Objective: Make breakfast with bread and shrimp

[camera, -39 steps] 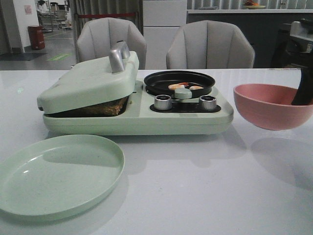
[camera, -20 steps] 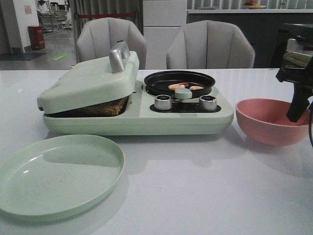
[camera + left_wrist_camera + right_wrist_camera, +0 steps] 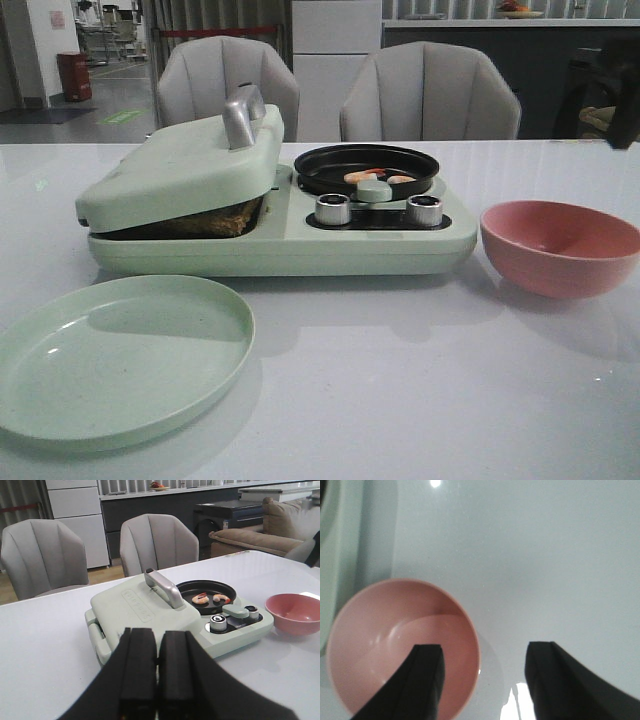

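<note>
The bread (image 3: 215,222) shows only as a brown edge under the nearly closed lid (image 3: 180,165) of the pale green breakfast maker (image 3: 280,245). Two shrimp (image 3: 365,176) lie in its small black pan (image 3: 365,165); they also show in the left wrist view (image 3: 202,598). My left gripper (image 3: 157,677) is shut and empty, held above the table short of the maker. My right gripper (image 3: 485,652) is open and empty above the pink bowl (image 3: 402,647), one finger over the bowl and one outside its rim.
The pink bowl (image 3: 560,245) stands empty on the table to the right of the maker. A pale green plate (image 3: 115,355) lies empty at the front left. Two silver knobs (image 3: 333,209) face forward. Two grey chairs (image 3: 425,95) stand behind the table.
The right gripper lowered the pink bowl onto the table, let it go and rose away to the edge of the front view. The left gripper stayed shut where it was.
</note>
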### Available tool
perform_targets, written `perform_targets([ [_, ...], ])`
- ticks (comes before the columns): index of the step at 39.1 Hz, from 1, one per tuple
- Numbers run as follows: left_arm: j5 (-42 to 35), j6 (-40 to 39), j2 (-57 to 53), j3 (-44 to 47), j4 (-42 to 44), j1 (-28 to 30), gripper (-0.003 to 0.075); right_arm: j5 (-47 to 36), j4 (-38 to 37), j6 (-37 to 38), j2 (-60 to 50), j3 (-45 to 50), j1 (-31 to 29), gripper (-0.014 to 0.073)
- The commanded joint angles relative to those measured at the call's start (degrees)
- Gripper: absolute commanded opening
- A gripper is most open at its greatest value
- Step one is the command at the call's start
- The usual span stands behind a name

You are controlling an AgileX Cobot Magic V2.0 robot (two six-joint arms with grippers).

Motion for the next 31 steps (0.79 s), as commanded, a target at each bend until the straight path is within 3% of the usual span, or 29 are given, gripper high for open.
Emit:
perform_targets([
  [1, -4.7, -0.6, 0.6, -1.6, -1.0, -0.4, 0.0114, -1.7, 0.2, -2.1, -8.9, -1.0, -0.1, 0.0474],
  [8, -4.7, -0.6, 0.6, -1.6, -1.0, -0.4, 0.0114, -6.9, 0.3, -2.5, -20.5, 5.7, -0.1, 0.0474],
  [19, -4.7, -0.6, 0.6, -1.6, -1.0, -0.5, 0.0114, -23.1, 0.4, -2.7, -37.2, 23.8, 0.6, 0.0474],
  [26, -4.7, -0.6, 0.6, -1.6, -1.0, -0.5, 0.0114, -33.0, 0.4, -4.0, -45.8, 33.5, 6.2, 0.0474],
  [31, -4.7, -0.6, 0.6, -1.6, -1.0, -0.5, 0.0114, -35.9, 0.4, -4.0, -51.7, 39.4, 10.7, 0.0474],
])
